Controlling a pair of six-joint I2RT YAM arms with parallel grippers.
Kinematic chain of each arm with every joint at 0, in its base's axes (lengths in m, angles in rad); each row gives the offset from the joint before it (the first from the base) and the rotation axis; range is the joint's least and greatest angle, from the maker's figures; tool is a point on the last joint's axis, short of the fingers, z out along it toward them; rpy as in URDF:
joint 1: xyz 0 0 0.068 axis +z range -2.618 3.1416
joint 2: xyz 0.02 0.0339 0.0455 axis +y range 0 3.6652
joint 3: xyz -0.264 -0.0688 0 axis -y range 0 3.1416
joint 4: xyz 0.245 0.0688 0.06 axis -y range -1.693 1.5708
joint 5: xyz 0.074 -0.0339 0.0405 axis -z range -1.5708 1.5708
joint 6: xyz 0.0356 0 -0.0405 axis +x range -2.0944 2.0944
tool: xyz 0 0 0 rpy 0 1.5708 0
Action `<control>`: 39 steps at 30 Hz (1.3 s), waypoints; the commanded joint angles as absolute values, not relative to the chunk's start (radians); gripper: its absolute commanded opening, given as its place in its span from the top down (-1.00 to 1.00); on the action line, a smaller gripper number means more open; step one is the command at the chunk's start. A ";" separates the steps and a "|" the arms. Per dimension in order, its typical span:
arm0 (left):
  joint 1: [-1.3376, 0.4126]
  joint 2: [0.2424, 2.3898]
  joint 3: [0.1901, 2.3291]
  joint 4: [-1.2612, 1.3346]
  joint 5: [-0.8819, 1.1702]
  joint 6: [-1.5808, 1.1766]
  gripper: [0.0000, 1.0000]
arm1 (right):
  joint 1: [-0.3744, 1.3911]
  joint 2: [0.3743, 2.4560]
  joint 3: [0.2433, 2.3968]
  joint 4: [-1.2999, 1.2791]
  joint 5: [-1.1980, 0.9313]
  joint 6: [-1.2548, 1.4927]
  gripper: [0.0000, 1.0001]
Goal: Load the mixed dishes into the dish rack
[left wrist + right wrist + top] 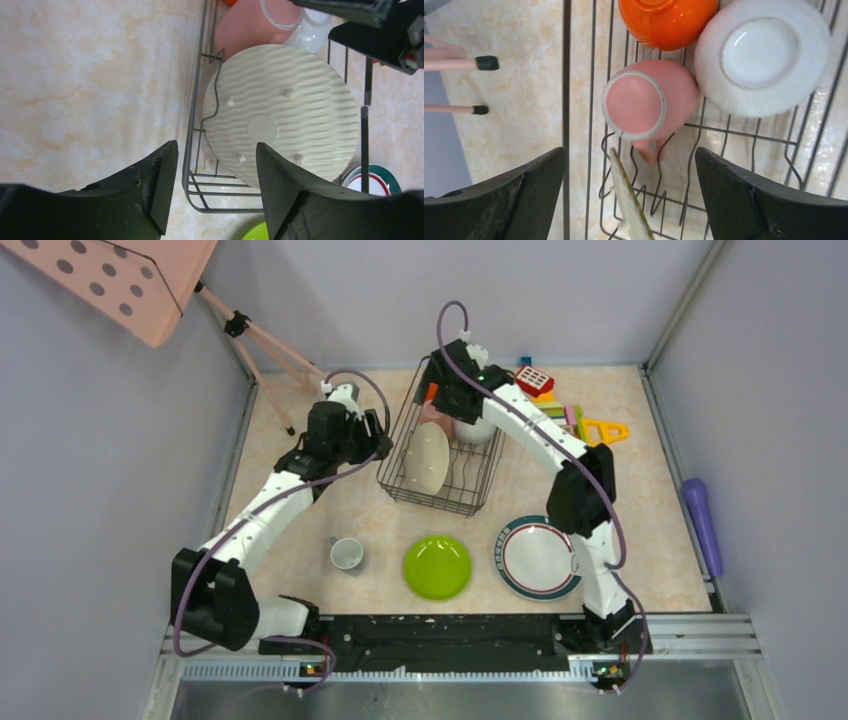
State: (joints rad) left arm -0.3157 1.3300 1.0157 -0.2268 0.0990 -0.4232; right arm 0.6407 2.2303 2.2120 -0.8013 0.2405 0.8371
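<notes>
The dish rack (430, 500) stands mid-table. Inside it the round mat (428, 460) leans on edge, its ribbed whitish face (285, 110) towards my left gripper (217, 165). That gripper is open and empty, just outside the rack's left side (192, 125). At the rack's far end an orange bowl (666, 20), a pink cup (644, 102) and a whitish bowl (759, 55) sit upside down. My right gripper (629, 160) hangs open above them, holding nothing. On the table in front lie a whitish cup (347, 554), the lime-green plate (437, 567) and the rimmed white plate (537, 557).
Colourful toy blocks (560, 405) lie behind the rack to the right. A pink tripod (260, 350) stands at the back left, its feet (481, 62) near the rack. A purple object (703, 525) rests beyond the right edge. Walls enclose the table.
</notes>
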 commanded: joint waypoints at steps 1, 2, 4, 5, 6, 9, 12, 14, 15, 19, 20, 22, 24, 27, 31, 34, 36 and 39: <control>-0.393 1.256 1.065 -0.247 -0.008 -0.380 -0.34 | 0.654 2.026 2.122 -0.680 0.259 0.814 -0.98; -0.419 1.244 1.066 -0.253 -0.046 -0.379 -0.38 | 0.654 2.012 2.118 -0.684 0.261 0.807 -0.98; -0.438 1.225 1.064 -0.262 -0.067 -0.388 -0.44 | 0.653 1.975 2.093 -0.683 0.246 0.778 -0.98; -0.444 1.217 1.062 -0.263 -0.069 -0.400 -0.45 | 0.653 1.953 2.064 -0.677 0.235 0.760 -0.97; -0.450 1.209 1.058 -0.264 -0.070 -0.407 -0.45 | 0.653 1.921 2.017 -0.649 0.206 0.726 -0.97; -0.456 1.189 1.047 -0.260 -0.058 -0.416 -0.45 | 0.652 1.783 1.785 -0.493 0.092 0.653 -0.93; -0.458 1.183 1.045 -0.254 -0.024 -0.423 -0.43 | 0.633 1.593 1.489 -0.269 -0.017 0.638 -0.80; -0.461 1.182 1.047 -0.252 0.028 -0.430 -0.40 | 0.608 1.498 1.336 -0.138 -0.084 0.643 -0.68; -0.466 1.183 1.048 -0.250 0.038 -0.432 -0.40 | 0.598 1.466 1.278 -0.107 -0.108 0.646 -0.63; -0.478 1.182 1.047 -0.249 0.038 -0.441 -0.40 | 0.583 1.411 1.147 -0.023 -0.195 0.632 -0.54; -0.477 1.181 1.047 -0.245 0.040 -0.442 -0.40 | 0.584 1.419 1.132 -0.014 -0.217 0.631 -0.52; -0.477 1.179 1.047 -0.244 0.043 -0.440 -0.40 | 0.584 1.443 1.113 0.007 -0.259 0.635 -0.42; -0.479 1.176 1.047 -0.243 0.042 -0.436 -0.40 | 0.584 1.466 1.091 0.060 -0.295 0.655 -0.33; -0.476 1.167 1.027 -0.212 0.046 -0.442 -0.40 | 0.590 1.497 1.074 0.111 -0.316 0.681 -0.22; -0.476 1.154 1.029 -0.223 0.017 -0.445 -0.40 | 0.621 1.547 1.101 0.119 -0.300 0.703 -0.15; -0.468 1.157 1.043 -0.251 0.009 -0.447 -0.40 | 0.643 1.584 1.116 0.117 -0.268 0.728 -0.17; -0.463 1.156 1.044 -0.259 0.011 -0.452 -0.40 | 0.649 1.594 1.114 0.141 -0.268 0.748 -0.17; -0.455 1.149 1.042 -0.259 0.011 -0.451 -0.40 | 0.654 1.602 1.120 0.169 -0.273 0.764 -0.02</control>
